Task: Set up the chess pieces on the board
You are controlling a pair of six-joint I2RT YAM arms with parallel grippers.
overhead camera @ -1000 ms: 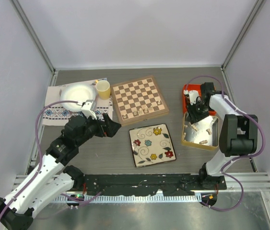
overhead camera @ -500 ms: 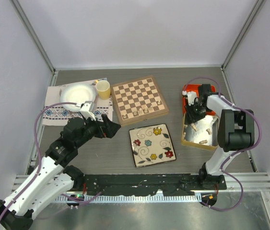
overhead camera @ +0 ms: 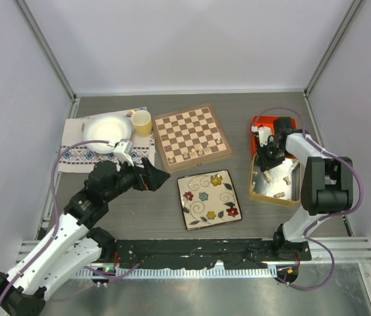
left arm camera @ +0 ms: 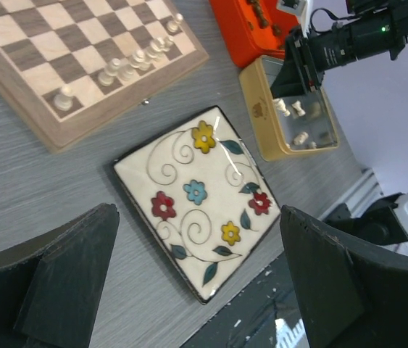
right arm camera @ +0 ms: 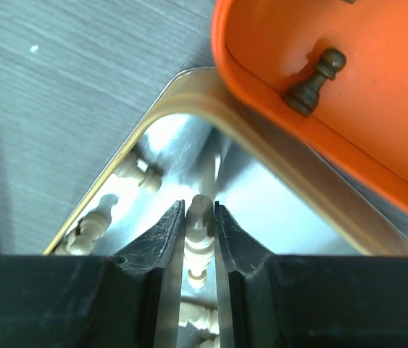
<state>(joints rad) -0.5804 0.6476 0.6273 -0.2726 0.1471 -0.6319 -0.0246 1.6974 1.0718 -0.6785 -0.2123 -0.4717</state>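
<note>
The board [overhead camera: 192, 138] lies on the tabletop [overhead camera: 172, 105] around the middle, nearer the far edge than the near one, turned slightly off square. A short row of pale pieces [left arm camera: 127, 67] stands along its near side, bunched toward the right corner, with one apart further left. The rest of the squares are bare.

Near the right edge of the tabletop sits a gold-rimmed metal tin [overhead camera: 274, 198], and an orange tray [overhead camera: 261, 123] overlaps its far end. The right gripper [right arm camera: 198, 209] reaches down into the far left corner of the tin, its fingers drawn close together on either side of one pale piece [right arm camera: 199, 239], which lies on its side between them and appears to be touched on both sides. More loose pale pieces [right arm camera: 142, 172] lie on their sides along the tin's left wall. A dark piece [right arm camera: 317, 81] lies tilted inside the orange tray.

The left gripper [overhead camera: 153, 172] hangs above the tabletop just off the board's near left corner, its fingers spread wide and holding nothing. A square flowered plate [overhead camera: 209, 199] lies between the board and the near edge. At the left edge, a white dish [overhead camera: 106, 130] and a yellow cup [overhead camera: 141, 122] rest on a patterned cloth [overhead camera: 80, 157].
</note>
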